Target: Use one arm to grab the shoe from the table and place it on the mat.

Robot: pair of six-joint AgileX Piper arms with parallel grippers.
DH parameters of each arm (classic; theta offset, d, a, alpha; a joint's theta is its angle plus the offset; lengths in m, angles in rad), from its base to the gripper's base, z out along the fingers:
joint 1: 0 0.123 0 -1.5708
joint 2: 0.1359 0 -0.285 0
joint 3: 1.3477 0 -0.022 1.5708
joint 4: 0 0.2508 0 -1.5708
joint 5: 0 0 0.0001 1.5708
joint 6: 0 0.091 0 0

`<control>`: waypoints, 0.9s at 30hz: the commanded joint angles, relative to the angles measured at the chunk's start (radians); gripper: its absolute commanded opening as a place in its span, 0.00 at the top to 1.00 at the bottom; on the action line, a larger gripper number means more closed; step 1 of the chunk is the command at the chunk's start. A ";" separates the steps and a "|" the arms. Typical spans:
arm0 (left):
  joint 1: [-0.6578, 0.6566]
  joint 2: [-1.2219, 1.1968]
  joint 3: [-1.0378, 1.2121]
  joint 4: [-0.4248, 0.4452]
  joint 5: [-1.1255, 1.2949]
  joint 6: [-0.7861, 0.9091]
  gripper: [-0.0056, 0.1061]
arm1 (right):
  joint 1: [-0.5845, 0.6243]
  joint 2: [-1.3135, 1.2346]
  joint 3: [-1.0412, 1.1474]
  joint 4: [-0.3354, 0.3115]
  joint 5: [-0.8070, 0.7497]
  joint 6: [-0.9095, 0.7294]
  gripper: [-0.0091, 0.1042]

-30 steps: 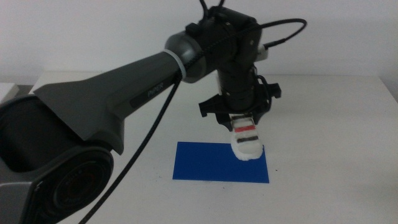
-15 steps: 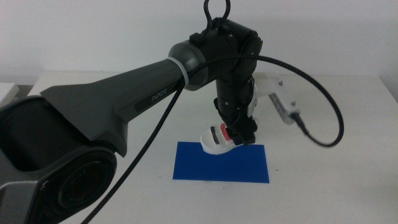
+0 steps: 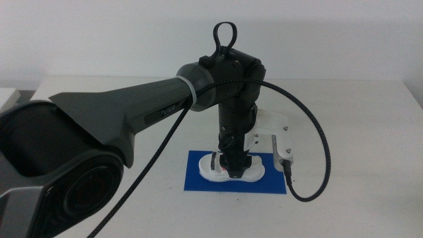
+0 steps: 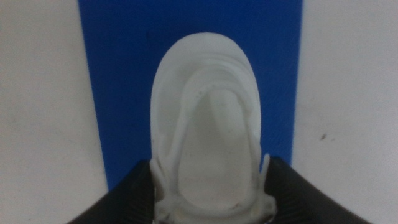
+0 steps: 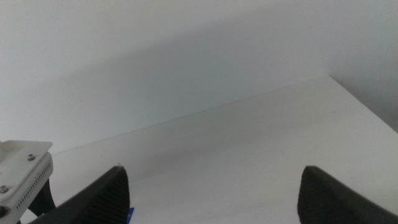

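Note:
The left arm (image 3: 132, 112) reaches in from the left, and its gripper (image 3: 231, 165) points down over the blue mat (image 3: 198, 183). It is shut on the white shoe (image 3: 255, 173), which lies lengthwise on or just above the middle of the mat. In the left wrist view the shoe (image 4: 211, 124) sits between the two dark jaws of the left gripper (image 4: 211, 183), with the mat (image 4: 124, 93) under it. The shoe's straps are partly hidden behind the gripper. The right gripper (image 5: 217, 186) is open and empty, off to the side over the table and out of the middle view.
The white table (image 3: 350, 132) surrounds the mat on all sides. A black cable (image 3: 317, 158) loops from the left wrist to the right of the mat. A small dark mark (image 4: 324, 135) is on the table beside the mat.
The left gripper has turned the shoe from hanging toe-down at the mat's right end to lying flat, and has lowered it onto the middle of the mat.

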 commanded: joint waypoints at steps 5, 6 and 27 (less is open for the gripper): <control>0.004 -0.005 0.006 -0.003 -0.060 0.011 0.85 | 0.002 -0.005 0.002 -0.010 -0.008 -0.003 0.22; 0.004 -0.005 0.006 -0.007 -0.060 0.020 0.85 | 0.002 -0.005 0.002 -0.010 -0.008 -0.003 0.22; 0.014 -0.067 -0.057 -0.006 0.008 -0.015 0.11 | 0.002 -0.005 0.002 -0.010 -0.008 -0.003 0.22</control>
